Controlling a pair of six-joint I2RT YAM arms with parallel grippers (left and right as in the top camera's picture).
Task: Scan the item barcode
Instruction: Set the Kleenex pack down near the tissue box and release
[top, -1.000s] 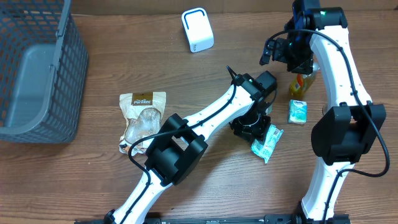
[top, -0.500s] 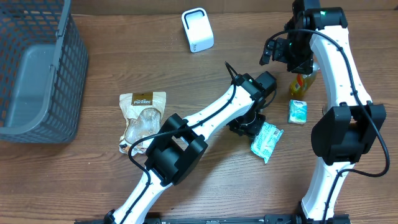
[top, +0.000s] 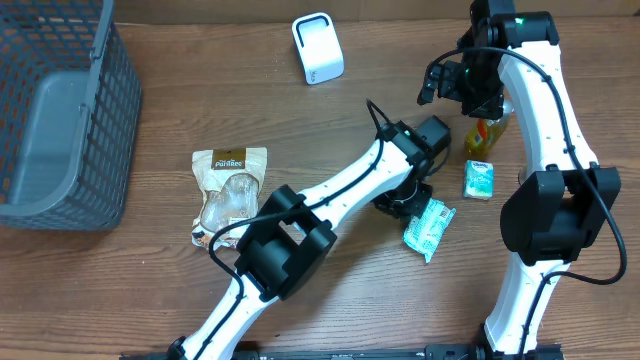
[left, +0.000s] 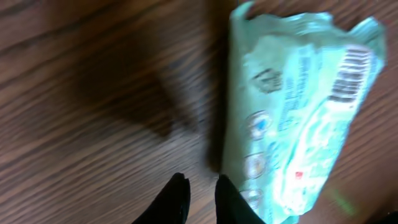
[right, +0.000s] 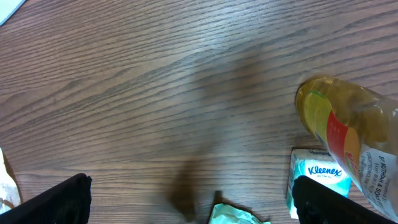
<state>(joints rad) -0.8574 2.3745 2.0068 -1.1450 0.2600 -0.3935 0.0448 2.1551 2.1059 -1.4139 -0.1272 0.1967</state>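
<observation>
A mint-green wipes packet (top: 430, 226) lies flat on the wooden table, right of centre. In the left wrist view the packet (left: 292, 106) shows a barcode (left: 349, 74) near its upper right end. My left gripper (top: 405, 200) hovers just left of the packet. Its black fingertips (left: 200, 179) are almost shut, with only a thin slit of bare wood between them, and the right finger stands beside the packet's edge. A white scanner (top: 318, 47) stands at the back. My right gripper (top: 455, 85) hangs above the table, wide open (right: 189, 186) and holding nothing.
A Kleenex pack (top: 480, 178) and a yellow bottle (top: 487, 133) sit close under the right arm. A snack bag (top: 229, 190) lies left of centre. A grey mesh basket (top: 115, 120) stands at the far left.
The left jaws have narrowed. The green packet still lies slightly right of the left gripper. The left wrist shifted a little towards the back. The right arm has not moved.
</observation>
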